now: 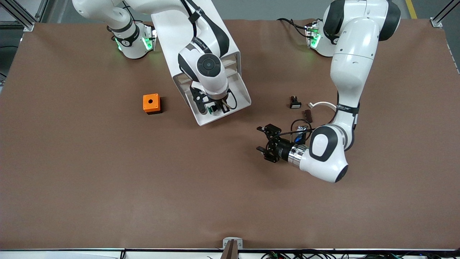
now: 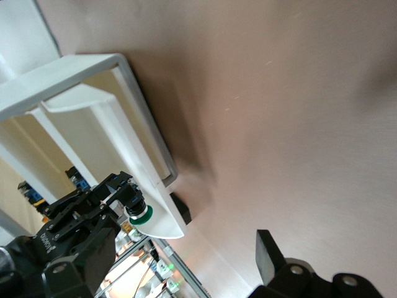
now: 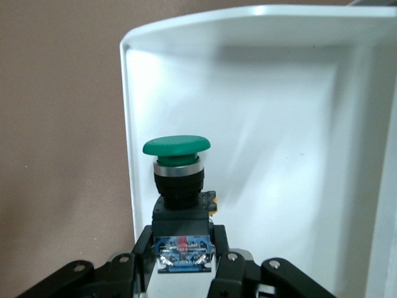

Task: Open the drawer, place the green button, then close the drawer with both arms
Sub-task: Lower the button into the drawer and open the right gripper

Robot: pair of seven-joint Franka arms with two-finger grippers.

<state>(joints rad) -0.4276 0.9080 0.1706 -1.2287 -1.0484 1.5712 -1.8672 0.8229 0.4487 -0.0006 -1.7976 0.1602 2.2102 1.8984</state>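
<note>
The white cabinet point(image 1: 201, 46) stands near the right arm's base with one drawer point(image 1: 241, 94) pulled out toward the front camera. My right gripper point(image 1: 215, 109) is shut on the button point(image 1: 210, 110) and holds it in the open drawer. In the right wrist view the fingers point(image 3: 141, 248) clamp the black-and-blue body, and the green cap point(image 3: 177, 146) points at the drawer's side wall. I cannot tell whether the button touches the floor. My left gripper point(image 1: 258, 138) is open and empty over the bare table, beside the drawer. The left wrist view shows the drawer point(image 2: 162, 218) and button point(image 2: 139, 213).
An orange box with a hole point(image 1: 151, 103) sits beside the cabinet toward the right arm's end. A black white-faced button point(image 1: 295, 103), a small brown piece point(image 1: 308, 114) and a white curved piece point(image 1: 322, 104) lie near the left arm's forearm.
</note>
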